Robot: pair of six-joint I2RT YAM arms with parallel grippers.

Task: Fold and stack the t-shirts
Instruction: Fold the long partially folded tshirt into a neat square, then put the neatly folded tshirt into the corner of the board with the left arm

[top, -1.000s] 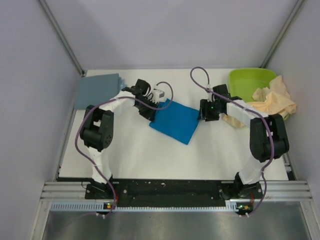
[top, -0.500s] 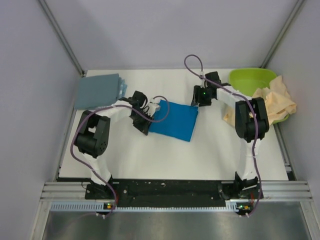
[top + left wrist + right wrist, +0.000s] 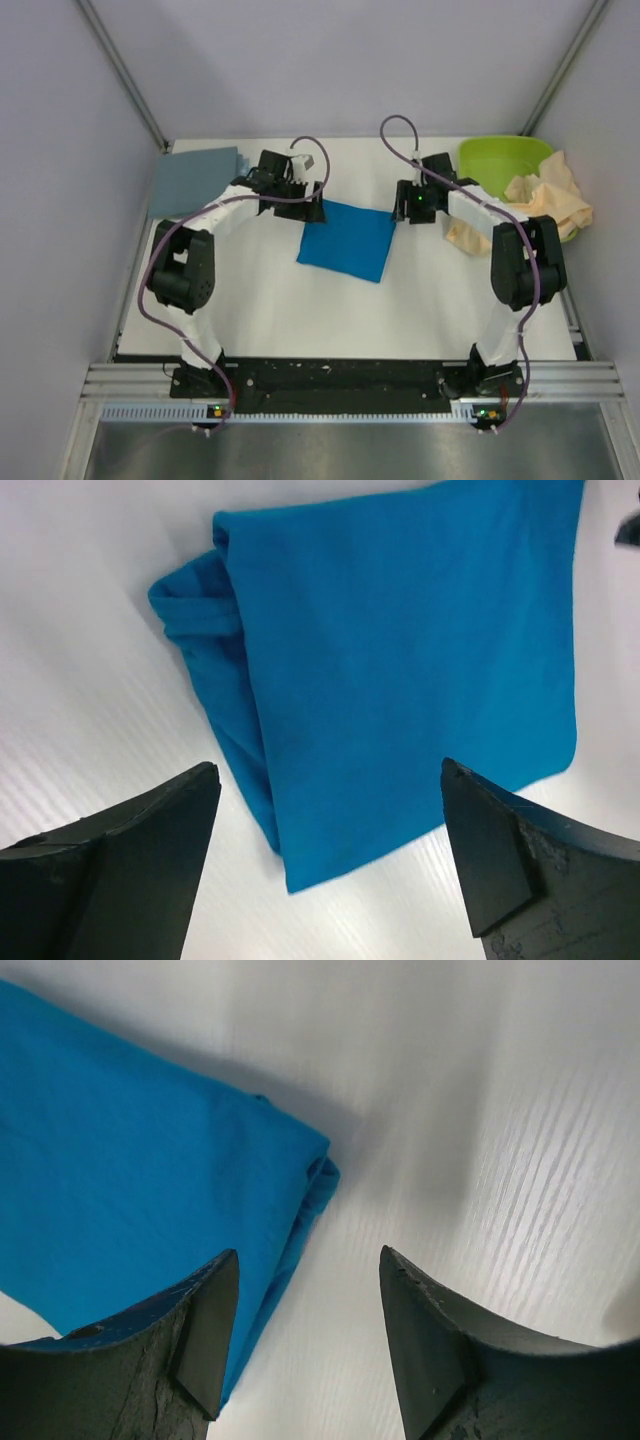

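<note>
Pincers spread wide on the left arm and about half open on the right, neither holding anything: the left gripper (image 3: 328, 780) hangs above the folded blue t-shirt (image 3: 400, 660), and the right gripper (image 3: 308, 1258) above one of its corners, where layered edges show. From overhead, the two sit at the upper left and upper right corners of the blue rectangle, which lies slightly askew at centre frame on the white table (image 3: 420, 300). A stack of grey-blue shirts (image 3: 195, 180) rests in the upper left. A crumpled cream shirt (image 3: 545, 205) lies across the rim of the green tub (image 3: 500, 158) at right, not yet folded. The likely next step is lifting the blue shirt onto the stack. The danger is the bunched cloth poking from its edge at the upper left of the left wrist view. A pinch catching only the top layer would let the fold fall open, and uneven lifting by the two arms could drag it out of square.
</note>
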